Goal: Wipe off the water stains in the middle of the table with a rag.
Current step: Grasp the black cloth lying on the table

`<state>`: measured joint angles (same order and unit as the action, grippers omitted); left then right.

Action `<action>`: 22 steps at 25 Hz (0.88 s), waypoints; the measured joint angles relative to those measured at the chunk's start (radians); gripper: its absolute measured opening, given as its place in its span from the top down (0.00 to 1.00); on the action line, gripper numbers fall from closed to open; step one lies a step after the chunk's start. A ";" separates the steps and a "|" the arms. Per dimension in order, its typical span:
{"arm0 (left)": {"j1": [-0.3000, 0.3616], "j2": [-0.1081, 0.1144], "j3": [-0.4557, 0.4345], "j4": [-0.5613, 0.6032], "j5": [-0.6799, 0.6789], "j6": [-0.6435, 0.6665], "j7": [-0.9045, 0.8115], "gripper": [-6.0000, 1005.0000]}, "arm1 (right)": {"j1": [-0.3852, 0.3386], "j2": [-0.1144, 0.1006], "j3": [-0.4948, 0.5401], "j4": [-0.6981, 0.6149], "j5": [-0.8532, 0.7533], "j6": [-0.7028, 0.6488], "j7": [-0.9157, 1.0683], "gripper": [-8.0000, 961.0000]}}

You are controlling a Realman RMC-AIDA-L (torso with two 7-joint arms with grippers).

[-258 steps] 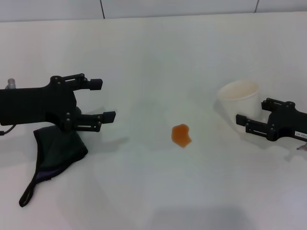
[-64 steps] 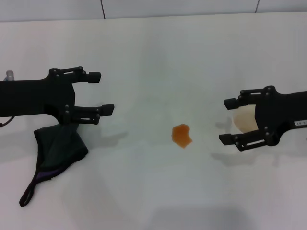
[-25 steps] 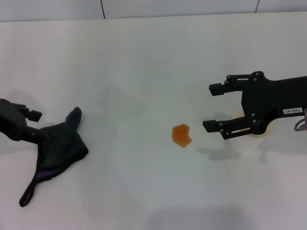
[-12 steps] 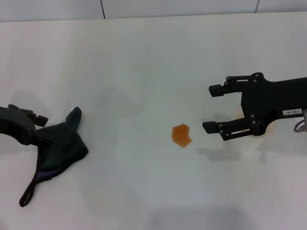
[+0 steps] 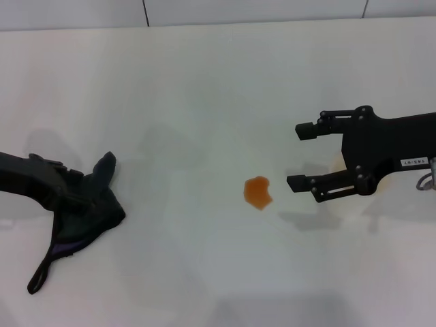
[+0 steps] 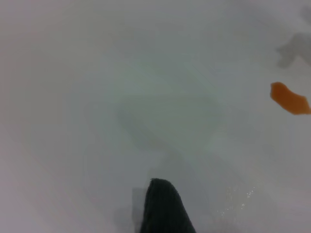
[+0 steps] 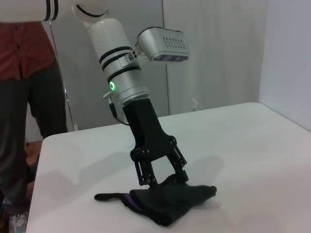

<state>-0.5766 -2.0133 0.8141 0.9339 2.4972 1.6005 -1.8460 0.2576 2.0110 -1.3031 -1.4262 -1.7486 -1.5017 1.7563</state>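
Observation:
The rag (image 5: pixel 85 216) lies crumpled on the white table (image 5: pixel 204 102) at the left, black with a purple edge and a loop strap toward the front. My left gripper (image 5: pixel 80 193) is down on its top. In the right wrist view its fingers (image 7: pixel 146 178) stand open astride a raised fold of the rag (image 7: pixel 170 203). The orange water stain (image 5: pixel 258 193) sits mid-table, also in the left wrist view as the stain (image 6: pixel 289 98) beyond the rag's tip (image 6: pixel 163 208). My right gripper (image 5: pixel 298 154) hovers open just right of the stain, holding nothing.
A cream sliver of the paper cup (image 5: pixel 335 162) peeks out behind my right gripper. In the right wrist view a person (image 7: pixel 24 97) in a red shirt stands past the table's left edge. The table's back edge (image 5: pixel 204 24) meets a wall.
My left gripper has swung down and come in over the rag, its fingers now on the cloth. The right gripper has risen and moved in from the cup to beside the stain.

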 joint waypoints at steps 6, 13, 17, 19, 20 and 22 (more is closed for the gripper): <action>0.004 -0.001 0.001 -0.008 0.000 -0.011 0.003 0.12 | -0.001 0.000 -0.001 0.007 0.000 0.000 -0.001 0.14; 0.009 0.001 0.001 -0.021 0.003 -0.013 0.004 0.12 | -0.003 0.000 -0.001 0.008 0.001 0.000 -0.007 0.14; 0.009 0.000 0.001 -0.021 0.010 -0.022 0.005 0.12 | -0.007 0.000 -0.001 0.009 0.011 0.000 -0.014 0.14; 0.010 -0.001 0.000 -0.022 0.013 -0.024 0.006 0.12 | -0.007 0.000 -0.001 0.009 0.013 -0.001 -0.015 0.14; 0.010 -0.001 0.001 -0.024 0.014 -0.025 0.007 0.12 | -0.007 0.000 -0.001 0.009 0.013 -0.001 -0.015 0.14; 0.008 -0.001 0.000 -0.032 0.015 -0.027 0.010 0.12 | -0.007 0.000 -0.001 0.009 0.013 -0.001 -0.015 0.14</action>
<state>-0.5688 -2.0141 0.8145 0.9020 2.5126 1.5737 -1.8358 0.2503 2.0110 -1.3038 -1.4173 -1.7360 -1.5028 1.7417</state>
